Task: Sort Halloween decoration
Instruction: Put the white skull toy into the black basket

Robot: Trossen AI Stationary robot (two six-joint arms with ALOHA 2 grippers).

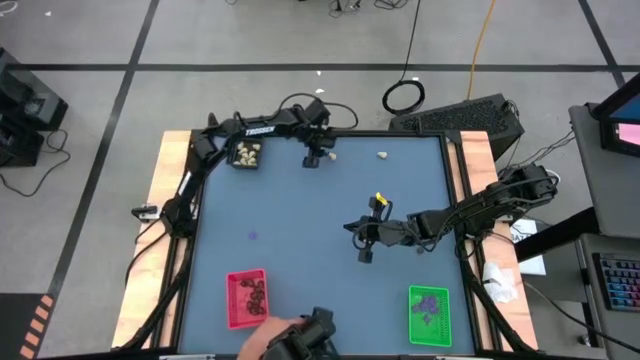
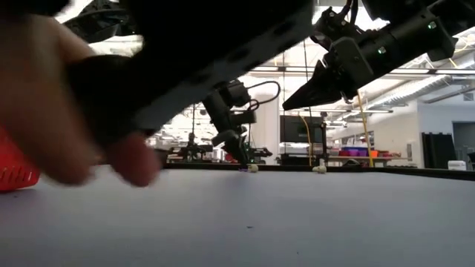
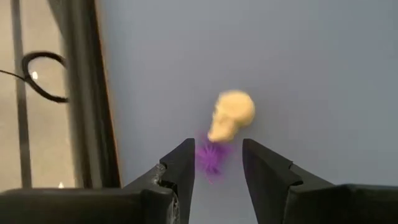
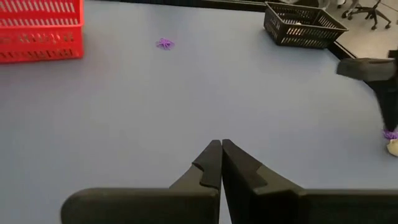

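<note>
I see the blue table (image 1: 300,230) from above with three trays: the black tray (image 1: 246,154) at the far left holding cream lumps, the red tray (image 1: 246,297) at the near edge with dark lumps, and the green tray (image 1: 429,312) near the right with purple bits. A person's hand (image 1: 262,338) reaches in at the near edge, close to the red tray, and blurs the left part of my low view.

My left gripper (image 3: 216,163) is down at the far side just beside the black tray, its fingers parted with a purple bit (image 3: 211,158) between the tips; I think it is lying loose on the table rather than pinched, though I cannot be sure. A cream skull (image 3: 230,114) sits just beyond it, touching or nearly so. Another cream lump (image 1: 382,154) lies farther right, and a second purple bit (image 4: 164,43) rests alone toward the red tray.

My right gripper (image 4: 221,163) hangs over mid-table, fingers pressed together on nothing.
</note>
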